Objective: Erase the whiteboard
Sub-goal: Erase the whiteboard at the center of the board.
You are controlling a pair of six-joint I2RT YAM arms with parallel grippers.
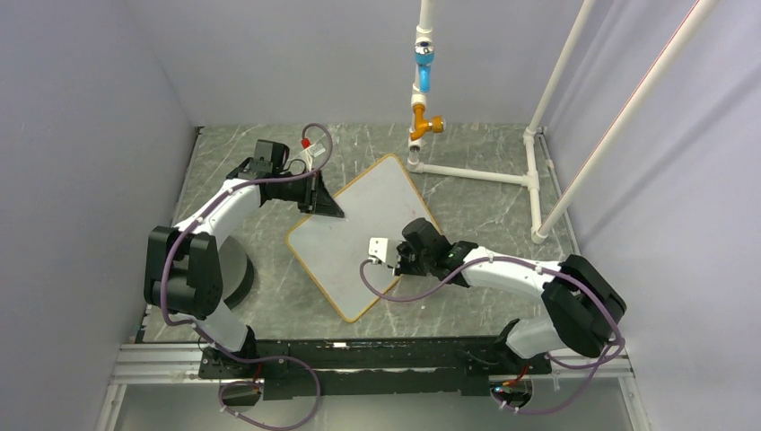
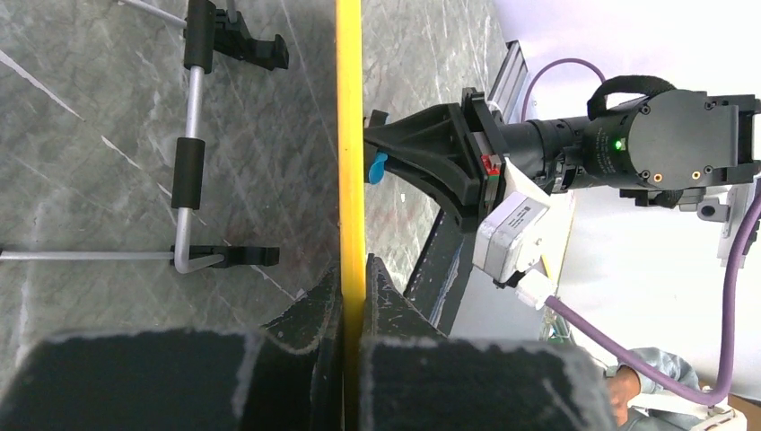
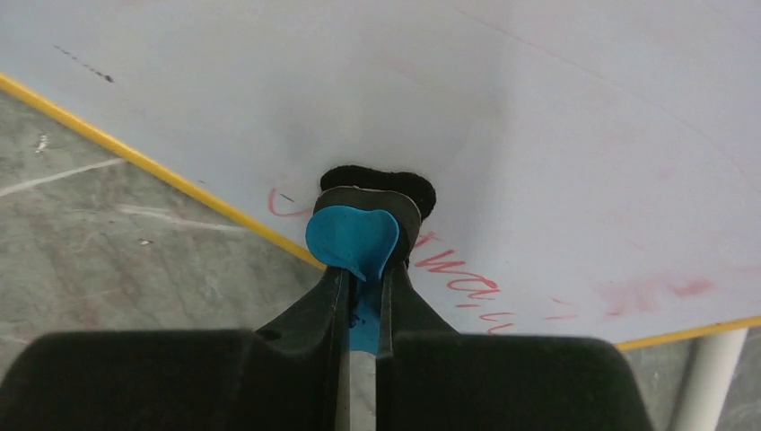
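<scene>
While the right gripper (image 3: 363, 269) pinches the blue eraser (image 3: 352, 241) flat on the whiteboard (image 1: 354, 229), red writing (image 3: 458, 280) lies at its 4 o'clock. Farther off, the left gripper (image 2: 352, 283) clamps the yellow frame (image 2: 350, 135). Seen from above, the board's long axis runs 8 to 2 o'clock.

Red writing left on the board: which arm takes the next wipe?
Right. The right claw is shut on the blue eraser, pressed to the whiteboard beside the red writing. The left claw only clamps the yellow frame.

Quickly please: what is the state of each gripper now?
Left gripper: closed on the whiteboard, at its yellow edge.
Right gripper: closed on the blue eraser.
</scene>
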